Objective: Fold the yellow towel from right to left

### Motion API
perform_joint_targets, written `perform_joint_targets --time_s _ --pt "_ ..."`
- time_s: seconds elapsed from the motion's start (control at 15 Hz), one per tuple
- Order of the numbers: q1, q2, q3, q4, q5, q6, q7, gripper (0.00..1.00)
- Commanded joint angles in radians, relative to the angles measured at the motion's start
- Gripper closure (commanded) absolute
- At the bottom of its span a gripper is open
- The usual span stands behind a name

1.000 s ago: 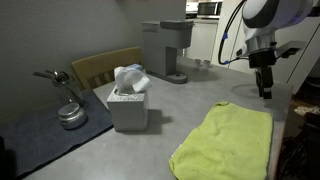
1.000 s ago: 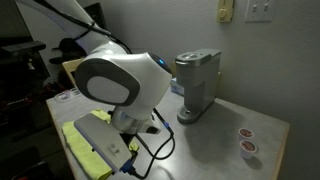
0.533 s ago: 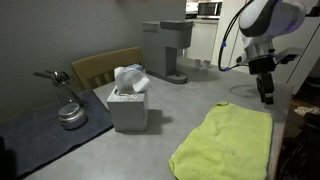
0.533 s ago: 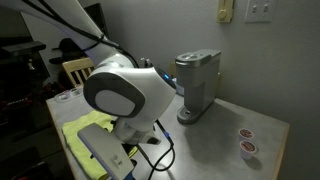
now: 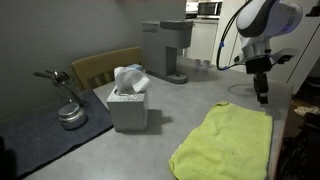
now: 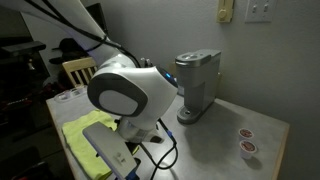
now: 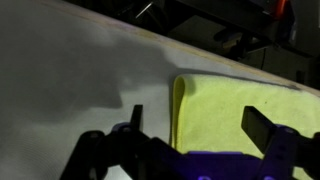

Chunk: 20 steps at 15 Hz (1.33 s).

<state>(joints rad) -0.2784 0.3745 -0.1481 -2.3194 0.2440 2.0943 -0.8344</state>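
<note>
The yellow towel lies flat on the grey counter near its front edge; it also shows in an exterior view behind the arm and in the wrist view. My gripper hangs above the towel's far corner, fingers pointing down. In the wrist view my gripper is open and empty, its two dark fingers straddling the towel's folded edge from above without touching it.
A grey tissue box stands left of the towel. A coffee machine stands at the back, also in an exterior view. A metal lamp-like object and a wooden chair are at the left. Small pods lie on the counter.
The arm has shifted slightly over the towel's far corner; the gripper stays open. The towel has not moved.
</note>
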Motion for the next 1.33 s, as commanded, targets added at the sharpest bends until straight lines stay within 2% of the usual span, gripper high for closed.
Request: perform_joint_targets --time_s 0.0,0.2,0.53,0.73,1.0,1.27 --pt "-0.007 0.015 0.029 -0.002 0.034 0.072 0.047 0.00" --pt "0.013 0.023 0.068 -0.002 0.043 0.109 0.079 0.00" --pt "0.073 0.050 0.123 0.008 -0.008 0.156 0.158 0.00" --pt "0.119 0.055 0.100 0.007 -0.135 0.175 0.262 0.00" --pt "0.136 0.028 0.083 -0.001 -0.294 0.188 0.387 0.00" --pt "0.124 0.029 0.087 0.005 -0.350 0.196 0.425 0.00"
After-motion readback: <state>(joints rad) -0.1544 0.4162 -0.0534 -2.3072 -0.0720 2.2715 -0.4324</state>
